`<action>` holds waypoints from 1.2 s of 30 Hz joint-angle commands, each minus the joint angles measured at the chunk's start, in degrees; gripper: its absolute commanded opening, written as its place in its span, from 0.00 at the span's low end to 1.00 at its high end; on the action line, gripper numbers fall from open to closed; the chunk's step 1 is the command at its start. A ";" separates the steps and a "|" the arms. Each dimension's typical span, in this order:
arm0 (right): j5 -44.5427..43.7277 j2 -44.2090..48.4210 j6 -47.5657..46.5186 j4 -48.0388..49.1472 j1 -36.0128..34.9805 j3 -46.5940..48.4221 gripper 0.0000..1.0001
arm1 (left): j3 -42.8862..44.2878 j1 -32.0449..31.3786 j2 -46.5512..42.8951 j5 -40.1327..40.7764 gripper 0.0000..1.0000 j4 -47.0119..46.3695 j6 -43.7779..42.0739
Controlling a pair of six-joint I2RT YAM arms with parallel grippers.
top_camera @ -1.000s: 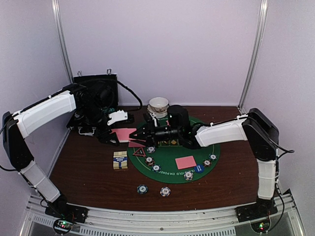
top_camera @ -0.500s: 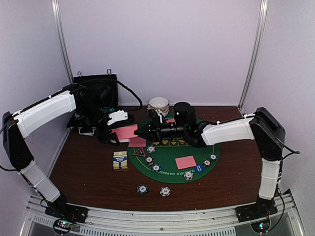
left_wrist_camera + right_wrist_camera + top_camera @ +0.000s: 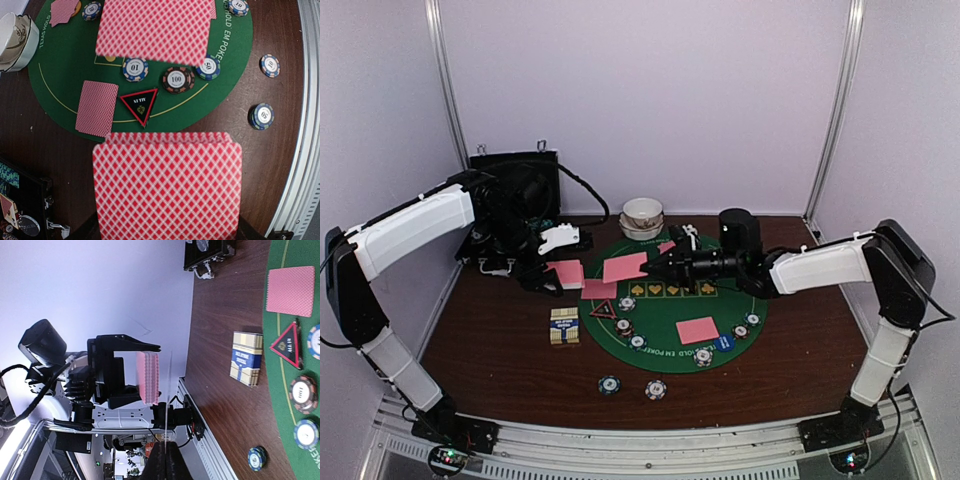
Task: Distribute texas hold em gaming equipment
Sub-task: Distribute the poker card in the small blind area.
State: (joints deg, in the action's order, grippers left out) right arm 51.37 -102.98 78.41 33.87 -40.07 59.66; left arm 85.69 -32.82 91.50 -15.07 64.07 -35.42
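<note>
**Left gripper** (image 3: 556, 276): clenched on a deck of pink-backed cards (image 3: 167, 192), held above the brown worktop (image 3: 490, 350) just left of the green round mat (image 3: 670, 312), in front of the black case (image 3: 515, 195).

**Right gripper** (image 3: 658, 268): pinched shut on a single pink-backed card (image 3: 625, 267), grasped by one edge and held in the air over the far left part of the mat, near the deck but apart from it. In the right wrist view this card shows edge-on as a thin line.

**Cards lying flat**: one card at the mat's left edge (image 3: 97, 107), just beside the red-rimmed triangle marker (image 3: 139, 102); one card on the near right part of the mat (image 3: 697, 329).

**Chips on the mat**: a row near the marker, among them a blue-and-white chip (image 3: 135, 68), a brown chip (image 3: 178, 79) and a teal chip (image 3: 208, 67).

**Chips off the mat**: two loose chips (image 3: 609, 384) (image 3: 655, 389) on the worktop near the front edge.

**Blue disc** (image 3: 724, 342): on the mat's near right rim.

**Card box** (image 3: 564, 325): flat on the worktop, left of the mat.

**White bowls** (image 3: 642, 215): stacked at the mat's far edge.
</note>
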 commanded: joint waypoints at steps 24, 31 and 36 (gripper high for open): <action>-4.81 8.24 -41.48 -50.17 15.38 -8.55 0.00 | 0.75 0.30 -1.32 -0.42 0.00 -1.05 -0.32; -9.97 8.29 -46.17 -57.47 15.38 -7.43 0.05 | 0.78 0.30 -0.98 -1.12 0.00 -1.00 -0.32; -14.83 11.36 -49.53 -64.16 15.25 -5.04 0.25 | 1.12 0.30 -0.91 -1.17 0.00 -0.91 -0.31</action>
State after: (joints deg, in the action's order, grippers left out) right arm 42.46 -94.74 33.28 -23.31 -25.04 51.51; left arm 85.69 -32.82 91.50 -15.20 64.07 -35.44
